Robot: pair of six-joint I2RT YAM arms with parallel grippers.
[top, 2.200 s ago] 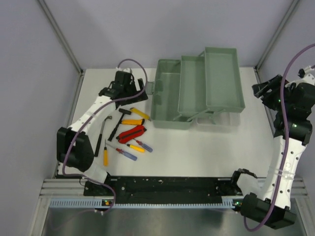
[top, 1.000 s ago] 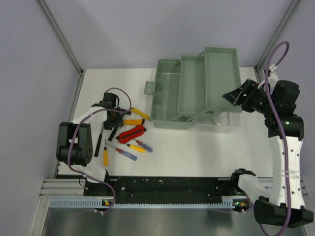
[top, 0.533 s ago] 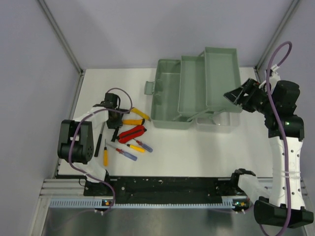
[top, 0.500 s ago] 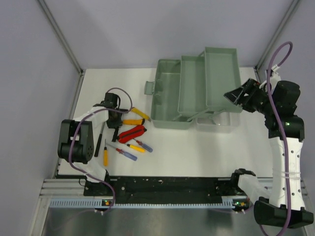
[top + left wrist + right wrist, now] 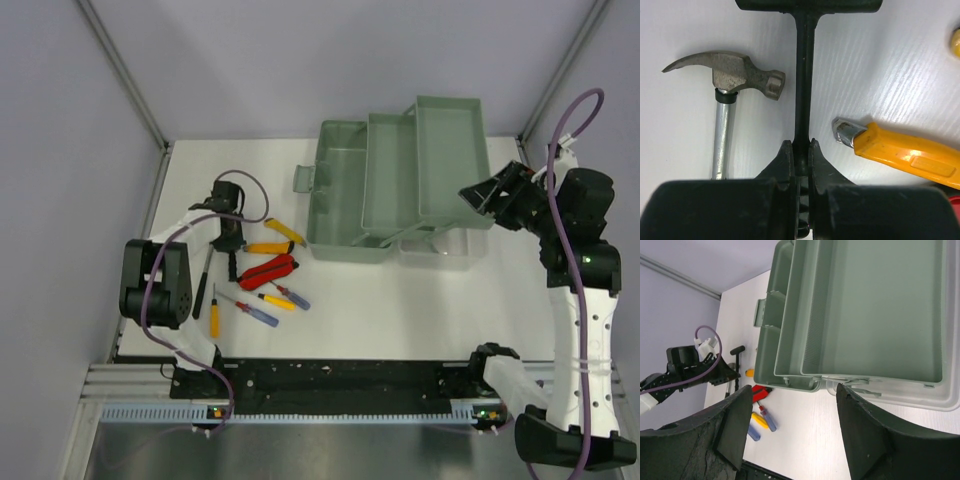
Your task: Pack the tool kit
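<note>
The light is bright and even, falling softly from overhead. The white surface [image 5: 400, 300] looks nearly washed out and shadows stay faint, with a pale one under the toolbox [image 5: 400, 190]. Just ahead of the left tool [image 5: 800, 150], the black shaft [image 5: 804, 75] and the hammer head [image 5: 735, 75] look crisp. A small glint sits on the yellow handle [image 5: 910, 157]. The left tool's dark body, close to the lens, is blurred, as are the fingers of the right tool [image 5: 792, 405].

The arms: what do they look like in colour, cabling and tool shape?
The left arm and right arm have white links and black joint housings, each trailed by a looping purple cable. The left tool and right tool are black, each with two wedge-shaped fingers.
</note>
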